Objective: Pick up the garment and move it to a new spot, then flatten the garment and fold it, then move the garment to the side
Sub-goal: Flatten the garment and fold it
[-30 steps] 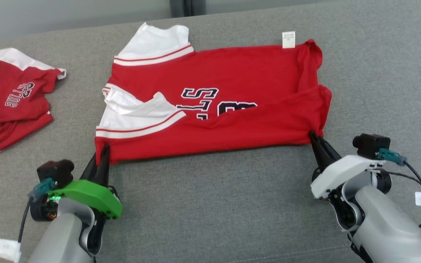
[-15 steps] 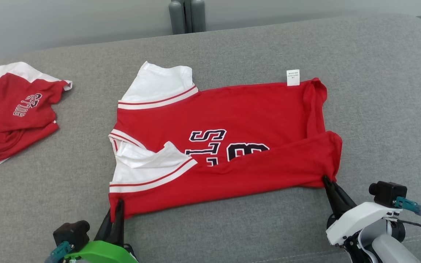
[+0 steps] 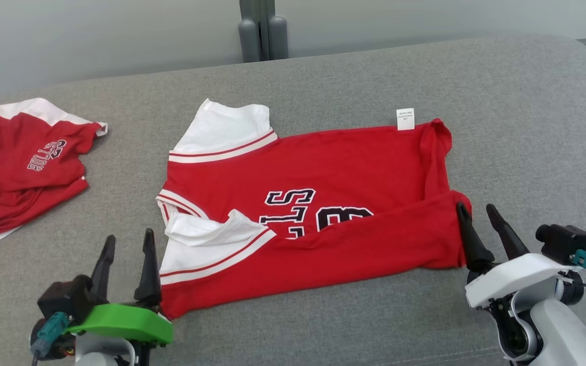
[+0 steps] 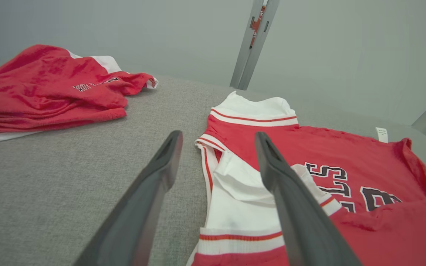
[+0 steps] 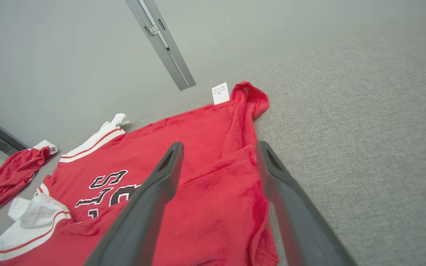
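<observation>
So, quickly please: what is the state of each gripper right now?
Left gripper: open, holding nothing, beside the red jersey.
Right gripper: open, holding nothing, at the jersey's right edge.

A counter [image 3: 527, 127] covered in grey woven fabric spreads across the foreground, its far edge rounded and curving away at the right corner. Behind it stands a plain, pale grey-green wall [image 3: 94, 35]. A vertical grey metal post [image 3: 257, 7] runs up the wall, with two rounded grey caps [image 3: 279, 33] at its foot. The light is soft and even, and the shadows are faint.
</observation>
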{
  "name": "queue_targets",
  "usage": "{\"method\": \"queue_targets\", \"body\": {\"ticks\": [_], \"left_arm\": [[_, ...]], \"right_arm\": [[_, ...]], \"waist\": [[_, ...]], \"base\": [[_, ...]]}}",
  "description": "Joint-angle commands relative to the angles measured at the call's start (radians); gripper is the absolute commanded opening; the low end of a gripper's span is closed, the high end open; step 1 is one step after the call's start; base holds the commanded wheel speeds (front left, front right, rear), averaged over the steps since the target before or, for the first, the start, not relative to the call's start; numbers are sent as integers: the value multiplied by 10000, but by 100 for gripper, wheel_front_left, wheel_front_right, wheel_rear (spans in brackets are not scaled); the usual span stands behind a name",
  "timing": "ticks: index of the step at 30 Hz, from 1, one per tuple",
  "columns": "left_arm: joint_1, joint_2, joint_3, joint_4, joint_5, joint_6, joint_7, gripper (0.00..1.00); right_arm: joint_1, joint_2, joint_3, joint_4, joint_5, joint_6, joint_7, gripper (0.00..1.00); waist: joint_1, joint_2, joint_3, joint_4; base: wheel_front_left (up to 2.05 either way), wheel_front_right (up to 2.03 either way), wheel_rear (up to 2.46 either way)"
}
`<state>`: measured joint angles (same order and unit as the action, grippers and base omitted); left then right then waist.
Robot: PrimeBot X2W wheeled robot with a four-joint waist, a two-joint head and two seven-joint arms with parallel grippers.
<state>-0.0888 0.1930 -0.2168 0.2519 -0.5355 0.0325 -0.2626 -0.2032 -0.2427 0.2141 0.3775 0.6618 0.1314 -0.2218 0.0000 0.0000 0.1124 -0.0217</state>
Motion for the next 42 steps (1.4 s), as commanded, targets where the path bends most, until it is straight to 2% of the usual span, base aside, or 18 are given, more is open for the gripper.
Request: {"method": "queue_targets", "body": {"ticks": [1, 6, 12, 17, 23, 33, 42], "left_arm": [[-156, 35, 199, -147, 284, 53, -22, 100], [-342, 231, 636, -389, 1073, 111, -24, 100], [-347, 264, 1281, -651, 1473, -115, -15, 100], [-35, 115, 1909, -888, 1551, -410, -14, 100], [276, -82, 2319, -1111, 2152, -710, -14, 100], [785, -586, 2635, -1222, 2696, -1036, -15, 100], [806, -706, 2729, -1018, 3020, -1224, -15, 100]], "right_arm": [[-148, 106, -33, -203, -124, -15, -60, 100], [-345, 240, -161, -666, -903, -13, -234, 100], [-306, 465, -421, -1132, -1782, -15, -412, 100], [-4, 656, -928, -1698, -2682, -15, -433, 100], [601, 946, -1523, -2293, -3324, -13, -435, 100], [1160, 1177, -1794, -2335, -3760, -15, -436, 100], [1188, 1171, -1671, -2012, -3827, -15, -437, 100]], "waist": [[0, 0, -50, -44], [0, 0, -133, -81], [0, 0, -203, -40], [0, 0, -248, 11], [0, 0, -293, 114], [0, 0, -503, 164], [0, 0, -604, 175]], "base": [[0, 0, 0], [0, 0, 0], [0, 0, 0], [0, 0, 0], [0, 0, 0], [0, 0, 0], [0, 0, 0]]}}
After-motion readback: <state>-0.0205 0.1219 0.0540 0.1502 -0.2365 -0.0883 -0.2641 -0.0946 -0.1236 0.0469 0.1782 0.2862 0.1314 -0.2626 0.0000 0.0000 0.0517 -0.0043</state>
